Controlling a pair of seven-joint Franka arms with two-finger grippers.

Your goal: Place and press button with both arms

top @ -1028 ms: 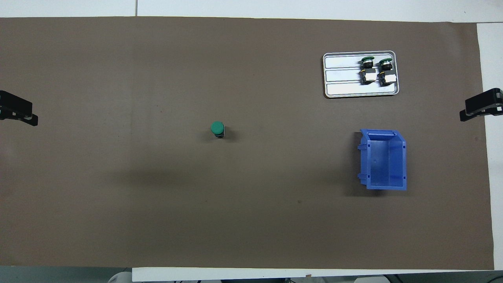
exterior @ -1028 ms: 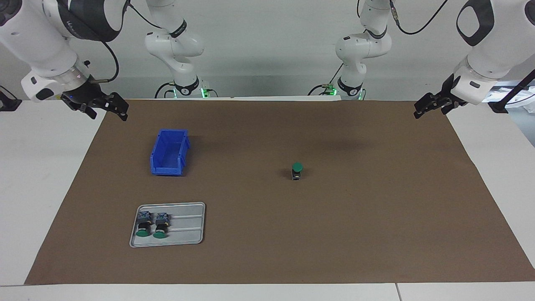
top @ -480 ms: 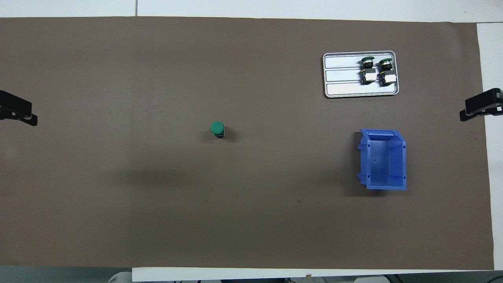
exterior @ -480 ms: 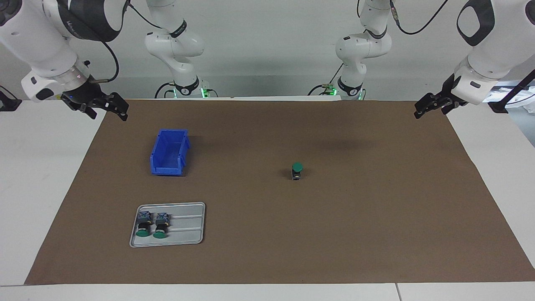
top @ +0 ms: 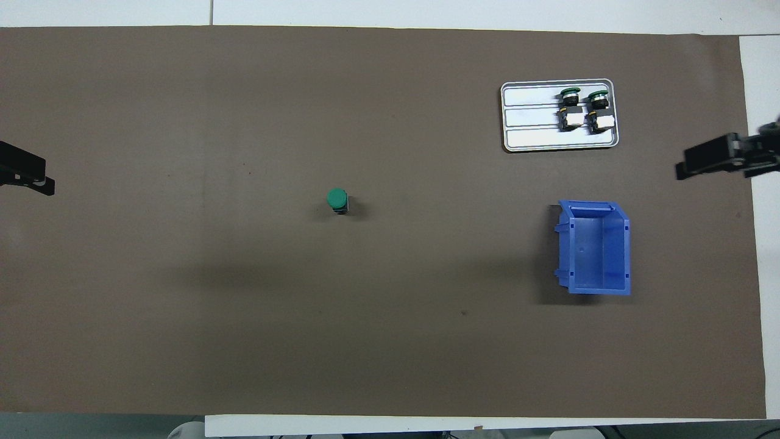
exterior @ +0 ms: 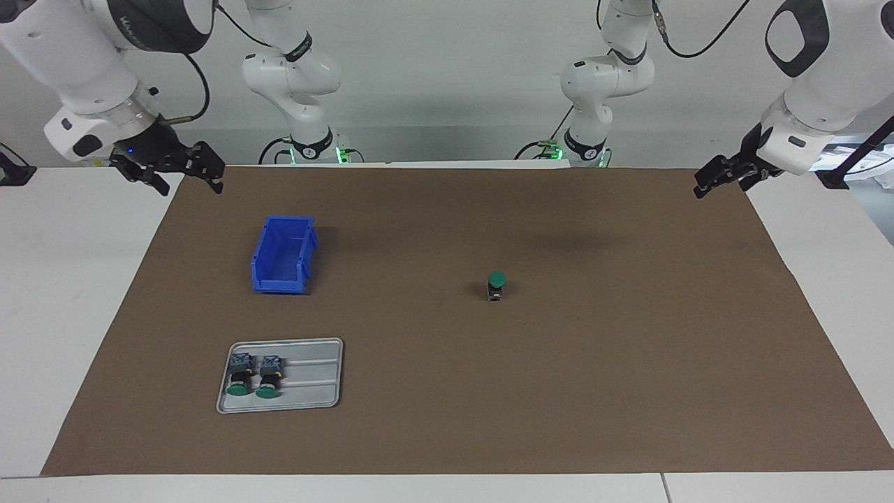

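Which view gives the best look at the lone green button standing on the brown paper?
The facing view: the standing button shows its green cap, dark collar and block base in side profile, upright on the brown paper. The overhead view shows mostly the round cap, with only a sliver of the base.

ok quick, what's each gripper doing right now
left gripper: open, holding nothing, up over the brown mat's edge.
right gripper: open, holding nothing, up over the mat's edge near the blue bin.
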